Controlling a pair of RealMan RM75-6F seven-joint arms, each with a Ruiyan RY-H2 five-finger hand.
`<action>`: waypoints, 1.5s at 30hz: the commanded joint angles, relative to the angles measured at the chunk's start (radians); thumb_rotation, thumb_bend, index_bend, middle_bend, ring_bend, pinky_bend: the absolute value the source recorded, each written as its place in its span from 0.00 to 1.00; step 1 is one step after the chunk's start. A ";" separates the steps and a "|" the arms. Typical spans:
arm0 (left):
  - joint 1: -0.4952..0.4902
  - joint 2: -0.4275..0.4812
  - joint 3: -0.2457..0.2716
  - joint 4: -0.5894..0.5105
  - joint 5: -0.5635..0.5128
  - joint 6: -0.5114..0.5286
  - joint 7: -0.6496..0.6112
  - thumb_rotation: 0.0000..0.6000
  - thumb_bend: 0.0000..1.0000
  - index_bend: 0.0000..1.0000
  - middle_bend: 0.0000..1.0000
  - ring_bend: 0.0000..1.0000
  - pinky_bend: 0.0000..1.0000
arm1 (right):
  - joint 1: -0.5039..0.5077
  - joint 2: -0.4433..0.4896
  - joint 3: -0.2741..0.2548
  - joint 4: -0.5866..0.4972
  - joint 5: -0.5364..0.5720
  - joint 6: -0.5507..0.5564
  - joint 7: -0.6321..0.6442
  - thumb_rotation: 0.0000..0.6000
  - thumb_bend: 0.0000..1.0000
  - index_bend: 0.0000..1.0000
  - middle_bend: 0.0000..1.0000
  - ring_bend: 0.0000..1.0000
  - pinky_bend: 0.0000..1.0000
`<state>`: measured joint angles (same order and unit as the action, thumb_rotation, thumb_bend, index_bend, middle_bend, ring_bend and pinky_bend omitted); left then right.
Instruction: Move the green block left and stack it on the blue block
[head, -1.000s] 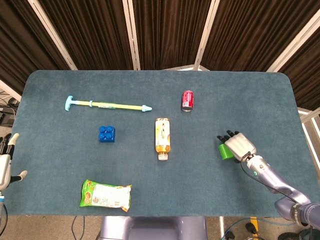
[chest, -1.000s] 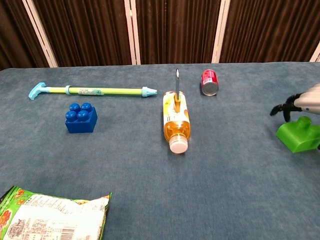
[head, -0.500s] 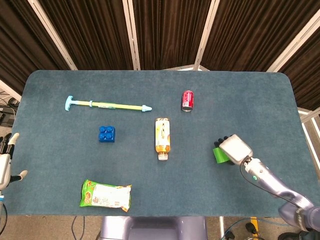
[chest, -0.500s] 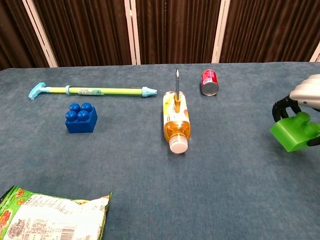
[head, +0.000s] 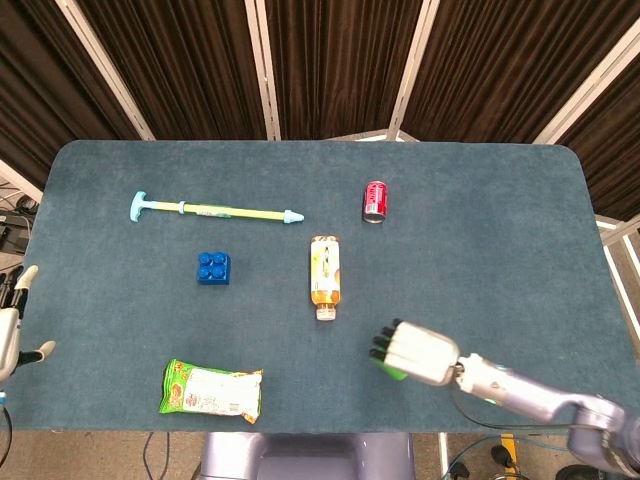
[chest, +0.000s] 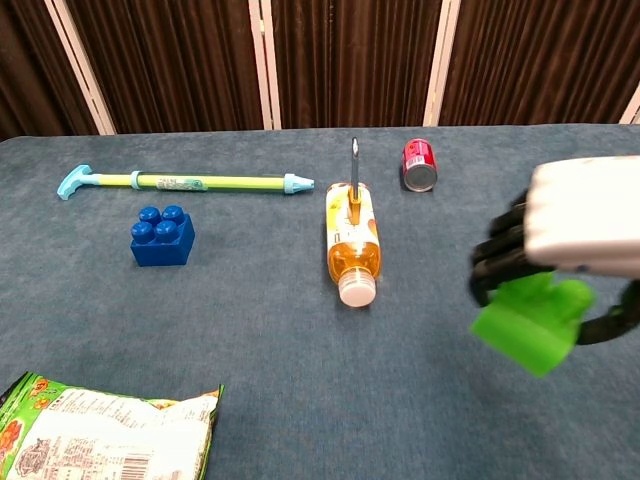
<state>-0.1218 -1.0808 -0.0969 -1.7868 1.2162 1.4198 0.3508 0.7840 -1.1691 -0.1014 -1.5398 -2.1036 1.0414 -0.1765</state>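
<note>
Nearest to me, the snack packet (head: 211, 390) lies flat at the front left of the table (head: 520, 200), out of the way. At the far left edge the left hand (head: 12, 325) hangs beside the table with its fingers spread, holding nothing. The right hand (head: 415, 352) has its fingers curled around the green block (chest: 528, 322), which is lifted off the cloth at the front, right of centre. I'd say it is held that high so it can pass over the juice bottle (head: 325, 276) lying between it and the blue block (head: 213, 268), which sits to the left, studs up and ready to take it. Farther back lie the long pump (head: 215, 210) and the red can (head: 374, 201). Half a second ago the block was well over to the right and lower; it has since travelled left and towards the front edge.
</note>
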 joint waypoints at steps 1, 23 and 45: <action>-0.002 0.004 -0.004 0.001 -0.016 -0.007 -0.003 1.00 0.00 0.00 0.00 0.00 0.00 | 0.125 -0.061 0.035 -0.021 -0.078 -0.105 -0.035 1.00 0.72 0.52 0.64 0.50 0.63; -0.017 0.010 -0.023 0.023 -0.128 -0.058 -0.018 1.00 0.00 0.00 0.00 0.00 0.00 | 0.572 -0.350 0.107 0.222 -0.138 -0.294 0.135 1.00 0.80 0.52 0.64 0.50 0.63; -0.047 0.017 -0.042 0.061 -0.210 -0.111 -0.031 1.00 0.00 0.00 0.00 0.00 0.00 | 0.736 -0.568 0.020 0.534 -0.112 -0.240 0.170 1.00 0.66 0.43 0.48 0.36 0.56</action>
<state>-0.1687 -1.0640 -0.1386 -1.7260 1.0072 1.3095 0.3199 1.5154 -1.7320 -0.0751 -1.0124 -2.2197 0.7985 -0.0044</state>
